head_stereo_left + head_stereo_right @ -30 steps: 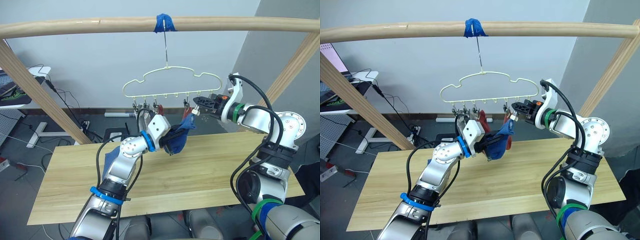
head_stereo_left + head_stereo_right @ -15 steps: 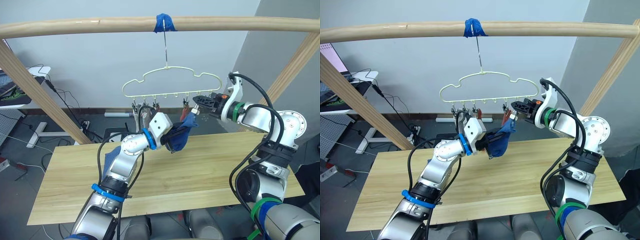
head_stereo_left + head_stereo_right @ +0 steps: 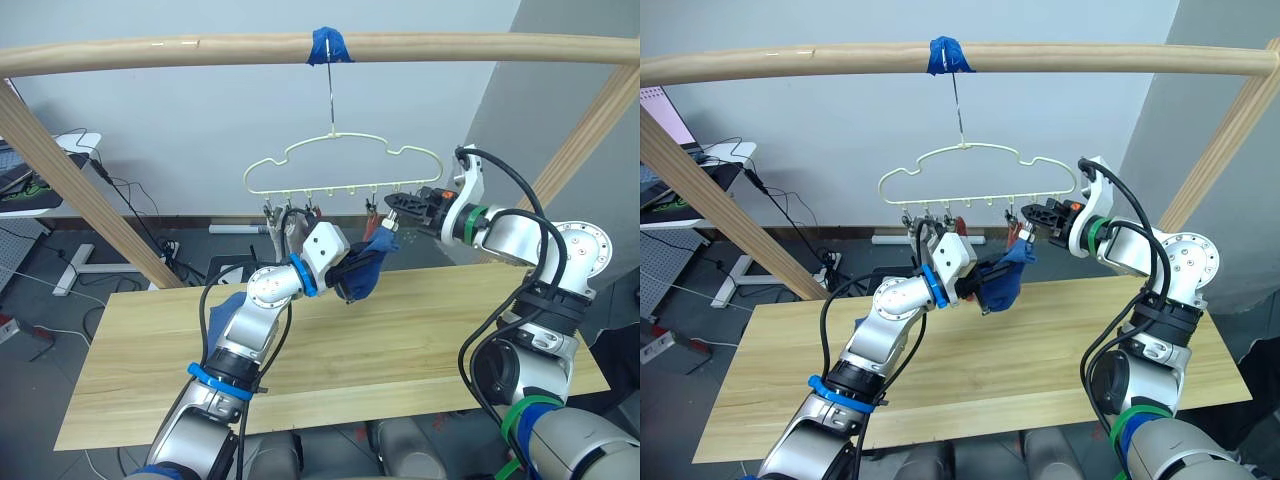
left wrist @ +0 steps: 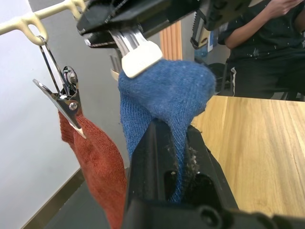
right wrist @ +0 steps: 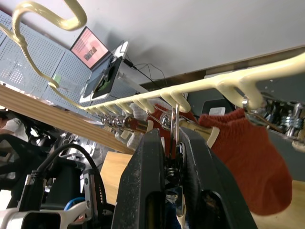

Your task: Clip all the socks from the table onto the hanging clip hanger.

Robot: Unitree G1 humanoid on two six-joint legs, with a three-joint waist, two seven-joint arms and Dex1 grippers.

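The table (image 3: 420, 330) of light wooden planks stands under a round pole frame (image 3: 200, 50), where blue tape (image 3: 328, 45) holds the clip hanger (image 3: 345, 165). Above the table's far edge, the left gripper (image 3: 352, 278) is clamped on a blue sock (image 3: 368, 262), lifted to a clip (image 4: 138, 55) that the right gripper (image 3: 393, 205) pinches. A rust red sock (image 4: 97, 164) hangs beside it. Another blue sock (image 3: 222, 310) lies near the table's left end. Behind: grey wall, floor cables (image 3: 120, 190) (and a seated person (image 4: 267, 43))
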